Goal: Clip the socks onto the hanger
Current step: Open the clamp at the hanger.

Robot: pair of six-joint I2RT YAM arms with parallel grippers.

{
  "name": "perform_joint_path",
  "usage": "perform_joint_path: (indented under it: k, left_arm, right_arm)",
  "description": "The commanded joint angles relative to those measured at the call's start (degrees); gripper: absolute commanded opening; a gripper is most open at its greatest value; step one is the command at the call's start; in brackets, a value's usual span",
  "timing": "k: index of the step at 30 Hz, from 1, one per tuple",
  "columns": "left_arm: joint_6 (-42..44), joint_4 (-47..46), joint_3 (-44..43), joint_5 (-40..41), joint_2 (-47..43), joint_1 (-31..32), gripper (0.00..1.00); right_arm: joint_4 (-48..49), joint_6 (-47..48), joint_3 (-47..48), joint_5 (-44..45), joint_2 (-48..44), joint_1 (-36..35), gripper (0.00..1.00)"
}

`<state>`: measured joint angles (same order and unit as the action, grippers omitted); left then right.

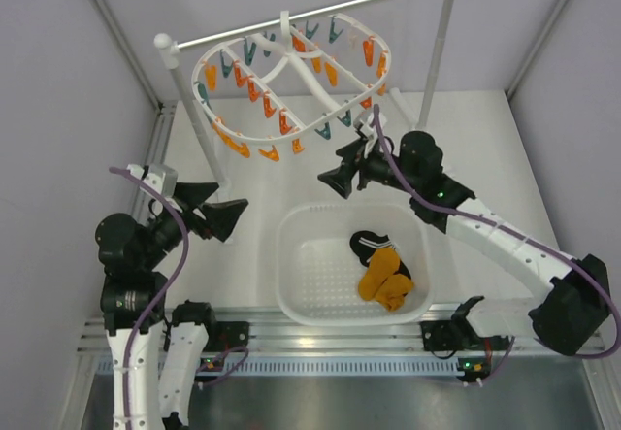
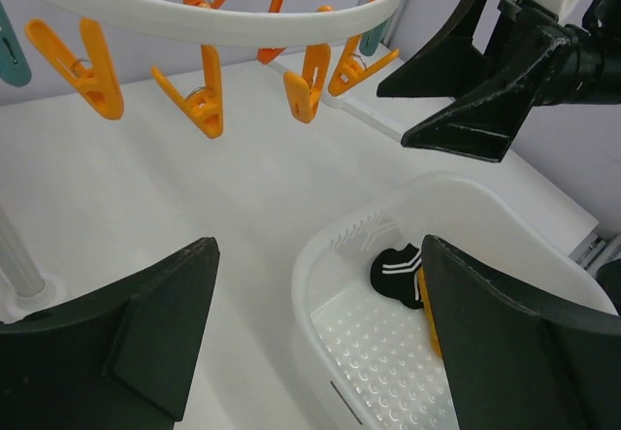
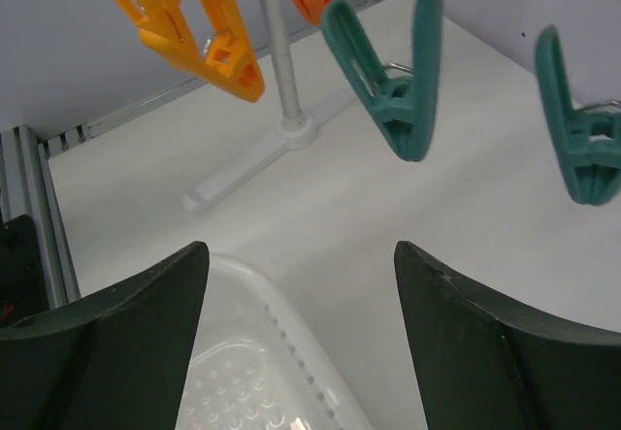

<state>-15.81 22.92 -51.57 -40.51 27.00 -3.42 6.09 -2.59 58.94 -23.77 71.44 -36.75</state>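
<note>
The left gripper (image 1: 227,208) has its two black fingers spread wide with nothing between them. It hangs above the table (image 1: 466,139), just off the left side of the white basket (image 1: 291,231), and points across towards it. Through the gap, its own camera shows the near corner of the basket and a stretch of bare tabletop.

The right gripper (image 1: 338,181) stands open too, a little less wide, and it grips nothing either. It sits just past the far rim of the basket, under the near edge of the hanger (image 2: 223,20), with its fingers aimed down and to the left. From its wrist, teal clothespins (image 3: 388,90) and an orange one dangle close overhead, and a corner of the basket shows below.

The socks lie in the basket, towards its right half. A black sock with thin white stripes (image 1: 368,245) lies further back. The mustard-orange socks (image 1: 383,280) are bunched together just in front of it and touch it. No sock is on the hanger.

The hanger is a white oval frame hooked onto a silver rod (image 1: 320,15) that rests on two white posts. Orange clothespins (image 2: 87,66) and teal ones hang all round its rim, and every one I can see is empty.
</note>
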Motion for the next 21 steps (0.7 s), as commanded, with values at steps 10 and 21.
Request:
perform_joint_path:
  k: [10, 21]
  left_arm:
    - [-3.4, -13.9, 3.5, -3.2, -4.2, -0.3, 0.9]
    - [-6.6, -18.0, 5.0, -6.6, -5.0, -0.4, 0.89]
  right_arm:
    - [26.5, 8.9, -9.3, 20.6, -1.3, -16.5, 0.67]
    - [33.7, 9.8, -3.3, 31.9, 8.9, -18.6, 0.58]
